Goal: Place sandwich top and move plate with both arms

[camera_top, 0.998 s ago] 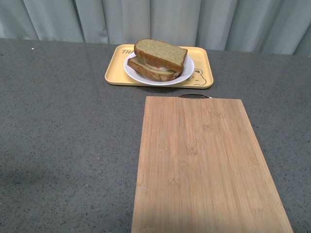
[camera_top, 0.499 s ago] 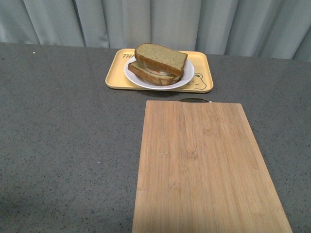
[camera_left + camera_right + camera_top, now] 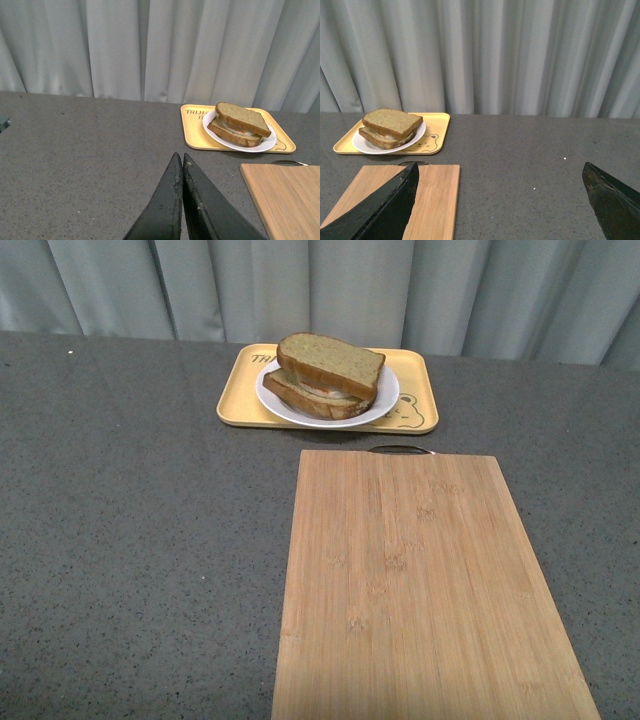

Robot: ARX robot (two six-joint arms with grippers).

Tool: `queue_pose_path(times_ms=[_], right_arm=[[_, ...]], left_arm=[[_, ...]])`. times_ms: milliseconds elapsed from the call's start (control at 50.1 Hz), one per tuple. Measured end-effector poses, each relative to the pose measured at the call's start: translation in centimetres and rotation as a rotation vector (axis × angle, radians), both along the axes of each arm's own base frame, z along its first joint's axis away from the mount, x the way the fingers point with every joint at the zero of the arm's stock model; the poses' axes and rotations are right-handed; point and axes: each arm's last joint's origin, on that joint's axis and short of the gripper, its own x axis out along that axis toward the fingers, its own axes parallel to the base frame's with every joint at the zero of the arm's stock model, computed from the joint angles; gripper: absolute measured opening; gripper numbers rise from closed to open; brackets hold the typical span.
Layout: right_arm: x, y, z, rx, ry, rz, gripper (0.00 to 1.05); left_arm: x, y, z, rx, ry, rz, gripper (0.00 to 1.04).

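Sandwich top (image 3: 331,358) lies on the lower slice (image 3: 312,394), a little askew, with a pale filling showing between them. Both sit in the plate (image 3: 384,400), which rests inside the yellow tray (image 3: 412,370) at the far side of the worktop (image 3: 130,530). A bamboo board (image 3: 420,590) lies nearer, bare. The left claw (image 3: 181,162) is closed, tips touching; the right claw (image 3: 500,175) is spread wide, both above the worktop.

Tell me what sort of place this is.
Probably a staged kitchen-style counter: a speckled grey countertop holding a bamboo cutting board, a sandwich on a white plate set on a yellow tray, and a grey curtain behind.
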Motion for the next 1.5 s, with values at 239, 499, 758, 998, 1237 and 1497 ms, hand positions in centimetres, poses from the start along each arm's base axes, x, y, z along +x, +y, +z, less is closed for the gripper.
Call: queue_pose_path(times_ms=[239, 499, 758, 998, 1237, 1497], right_arm=[[0.0, 0.0, 0.0, 0.000, 0.000, 0.000, 0.95], [0.0, 0.0, 0.0, 0.000, 0.000, 0.000, 0.95], [0.0, 0.0, 0.0, 0.000, 0.000, 0.000, 0.95], [0.0, 0.0, 0.0, 0.000, 0.000, 0.000, 0.95], [0.0, 0.0, 0.0, 0.000, 0.000, 0.000, 0.95], [0.0, 0.0, 0.0, 0.000, 0.000, 0.000, 0.95]], left_arm=[[-0.9, 0.0, 0.1, 0.000, -0.004, 0.000, 0.04], [-1.5, 0.0, 0.1, 0.000, -0.005, 0.000, 0.04], [-2.5, 0.0, -0.4, 0.000, 0.030, -0.003, 0.04], [-2.9, 0.0, -0.2, 0.000, 0.002, -0.002, 0.07], [-2.9, 0.0, -0.2, 0.000, 0.001, -0.002, 0.61], [-2.9, 0.0, -0.2, 0.001, 0.001, -0.002, 0.98]])
